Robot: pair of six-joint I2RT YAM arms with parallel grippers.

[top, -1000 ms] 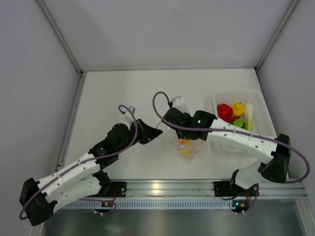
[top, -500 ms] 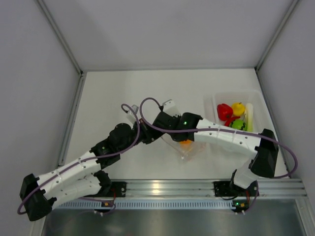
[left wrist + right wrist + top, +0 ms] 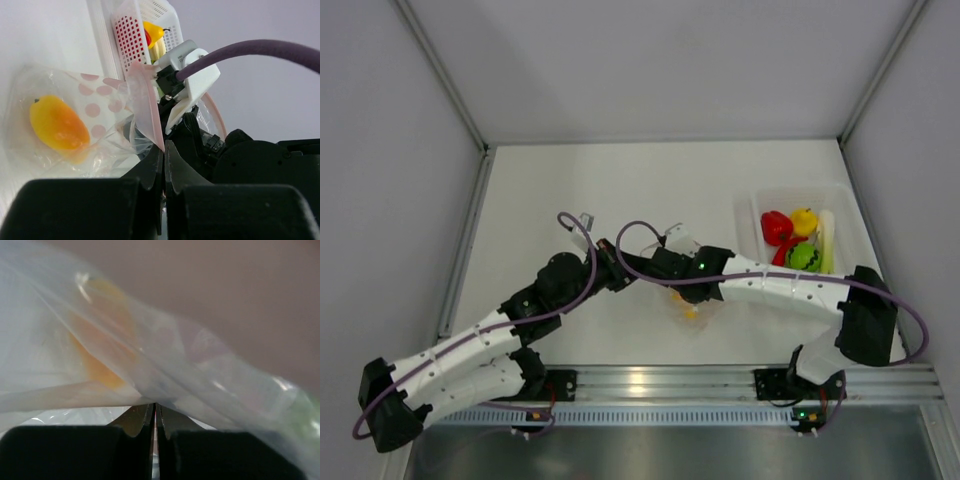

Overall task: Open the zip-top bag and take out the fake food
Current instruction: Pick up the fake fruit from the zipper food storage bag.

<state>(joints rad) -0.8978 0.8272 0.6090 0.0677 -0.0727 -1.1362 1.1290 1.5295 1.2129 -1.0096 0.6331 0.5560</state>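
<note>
Slippage is looming: only left end effector [image 3: 163, 148] is clamping the bag, right end effector [image 3: 155, 408] is reaching into it; uneven pulling could tear its film, trapping the food [image 3: 59, 125].

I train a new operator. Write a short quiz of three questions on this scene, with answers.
1. True or false: an orange piece lies inside the zip-top bag.
2. The bag is pinched by: A) one gripper, B) both grippers, C) none.
3. Where are the red pepper and the green ball?
Key: 1 true. 2 A: only left gripper is shut on it. 3 In the tray.
</note>
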